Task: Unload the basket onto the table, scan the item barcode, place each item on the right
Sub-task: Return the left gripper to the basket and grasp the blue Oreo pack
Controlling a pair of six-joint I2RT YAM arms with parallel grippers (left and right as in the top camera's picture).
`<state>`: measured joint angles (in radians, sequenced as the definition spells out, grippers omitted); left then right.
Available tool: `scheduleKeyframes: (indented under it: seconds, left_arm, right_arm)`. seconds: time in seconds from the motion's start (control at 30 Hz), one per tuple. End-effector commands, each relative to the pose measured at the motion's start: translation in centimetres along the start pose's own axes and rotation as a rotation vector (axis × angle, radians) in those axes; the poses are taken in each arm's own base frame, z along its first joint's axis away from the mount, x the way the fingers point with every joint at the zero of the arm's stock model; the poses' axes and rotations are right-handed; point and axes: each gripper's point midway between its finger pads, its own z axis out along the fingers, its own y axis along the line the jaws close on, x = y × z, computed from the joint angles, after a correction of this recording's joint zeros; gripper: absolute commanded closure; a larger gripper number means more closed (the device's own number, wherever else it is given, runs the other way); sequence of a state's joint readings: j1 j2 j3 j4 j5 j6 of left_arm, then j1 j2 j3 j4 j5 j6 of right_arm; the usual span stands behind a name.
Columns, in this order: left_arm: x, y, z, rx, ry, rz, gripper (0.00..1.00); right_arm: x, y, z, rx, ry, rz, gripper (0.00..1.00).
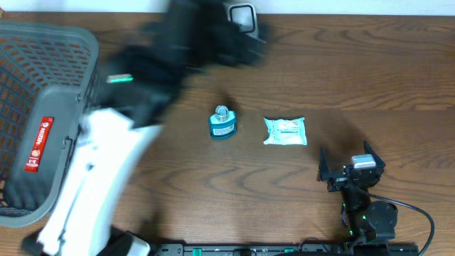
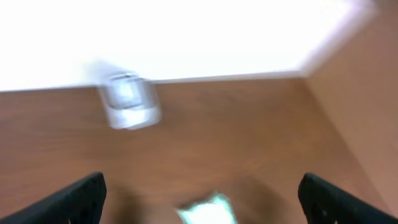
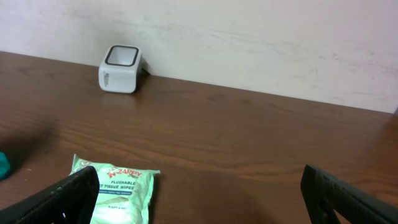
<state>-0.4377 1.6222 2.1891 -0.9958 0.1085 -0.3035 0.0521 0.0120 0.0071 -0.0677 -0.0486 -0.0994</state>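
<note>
Dark wooden bench (image 1: 355,78) against a pale wall, shown from overhead and from both wrists.

Far left: grey mesh basket (image 1: 67,43) holding a red packet (image 1: 39,144).

Left arm (image 1: 106,163), white and black and blurred, extends from the near edge across the bench towards its far side. In the left wrist view its jaws stand wide apart with nothing between them, above bare wood, and the scanner lies ahead and to their left.

Centre: blue bottle (image 1: 222,124), upright with a silver cap, free on the bench.

Behind the bottle, at the far edge by the wall: white scanner (image 1: 242,16), with a dark-rimmed window on its top face.

Just right of the bottle and not touching it: pale green pack (image 1: 285,131) of wipes, lying flat, label up.

Right: right arm (image 1: 370,213), low near the front edge and apart from the pack. Its jaws are spread wide and empty, pointing towards the far wall. In the right wrist view the pack lies just ahead of the left finger.
</note>
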Motion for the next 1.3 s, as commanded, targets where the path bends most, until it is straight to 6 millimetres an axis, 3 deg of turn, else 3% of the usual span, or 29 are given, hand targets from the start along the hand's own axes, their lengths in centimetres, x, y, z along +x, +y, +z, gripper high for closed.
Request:
scheduleKeyframes:
  seconds: [0.0, 0.1, 0.2, 0.27, 0.4, 0.63, 0.9, 1.27]
  left_arm:
    - [-1.8, 11.9, -3.5, -0.344, -0.071, -0.191, 0.02]
    - [-0.4, 21.1, -8.4, -0.573, -0.093, -0.491, 0.02]
    - [3.4, 28.2, -12.5, -0.781, -0.092, -0.820, 0.02]
    - [6.2, 31.4, -14.1, -0.886, -0.079, -1.002, 0.02]
    - [12.3, 35.7, -15.7, -1.067, -0.076, -1.410, 0.02]
    - [20.9, 37.1, -13.9, -1.271, -0.082, -1.911, 0.02]
    - [28.4, 38.9, -10.2, -1.371, -0.064, -2.045, 0.02]
    - [32.6, 40.6, -7.7, -1.365, -0.094, -2.058, 0.02]
  right_arm:
    - [0.1, 0.1, 0.0, -0.002, 0.001, -0.015, 0.01]
    - [0.1, 0.1, 0.0, -0.002, 0.001, -0.015, 0.01]
    - [0.1, 0.1, 0.0, -0.002, 0.001, -0.015, 0.01]
    - [0.1, 0.1, 0.0, -0.002, 0.001, -0.015, 0.01]
    - [0.1, 0.1, 0.0, -0.002, 0.001, -0.015, 0.01]
    - [0.1, 0.1, 0.0, -0.002, 0.001, -0.015, 0.01]
    - [0.1, 0.1, 0.0, -0.002, 0.001, -0.015, 0.01]
    - [0.1, 0.1, 0.0, -0.002, 0.001, -0.015, 0.01]
